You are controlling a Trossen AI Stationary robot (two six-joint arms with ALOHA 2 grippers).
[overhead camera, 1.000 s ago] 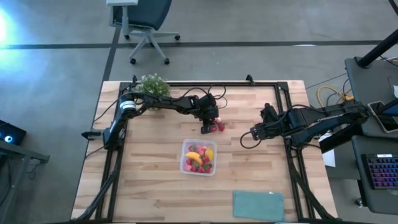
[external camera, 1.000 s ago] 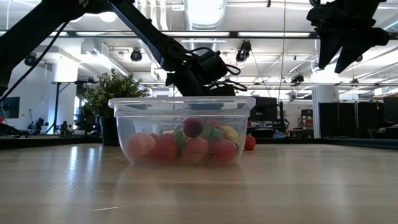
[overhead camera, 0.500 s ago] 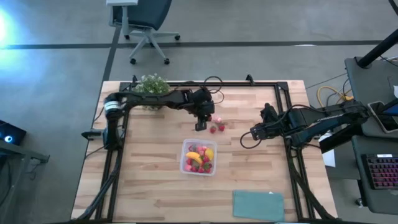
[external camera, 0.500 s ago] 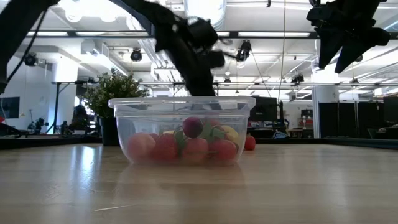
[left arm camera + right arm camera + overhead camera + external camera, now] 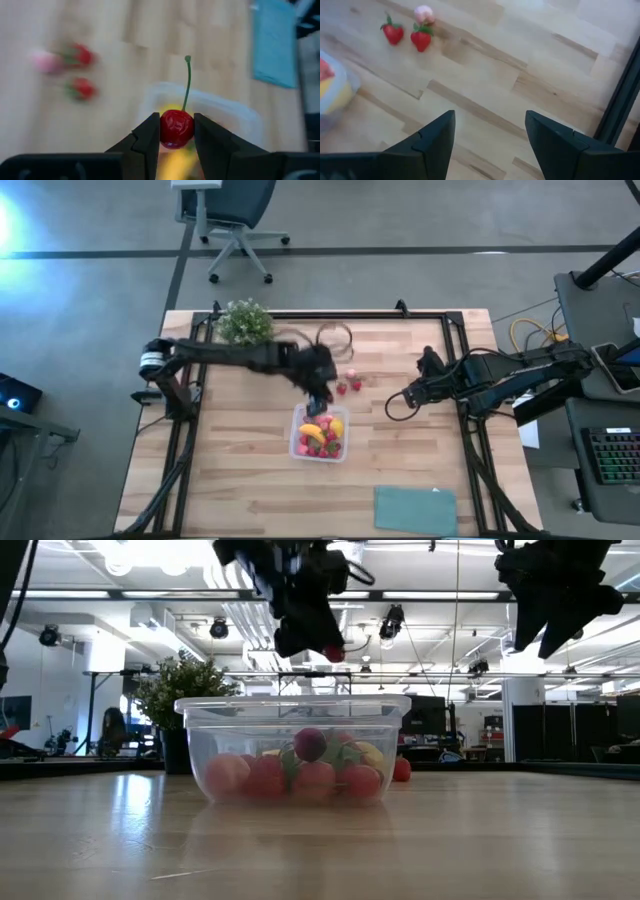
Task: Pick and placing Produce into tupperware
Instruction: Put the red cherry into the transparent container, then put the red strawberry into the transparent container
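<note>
A: How does the cherry (image 5: 176, 128) handle?

B: Light, hard and glossy, I'd judge, so it could slip. The left gripper (image 5: 175, 137) has its fingers clamped on the round body, with the thin stem standing free above. That's the sound place to hold.

A: Where is it?

B: At centre frame in the high view, held above the upper rim of the tub (image 5: 296, 442).

A: Room to drop it?

B: The tub is open-topped but already holds a banana (image 5: 311, 430) and berries, so there's little free floor. Its walls are low and thin, so a knock might shift it.

A: And around it?

B: Three berries (image 5: 348, 384) lie just upper right of the tub. The right gripper (image 5: 402, 396) hangs mid-right over bare worktop (image 5: 240, 460), fingers apart, well clear.
</note>
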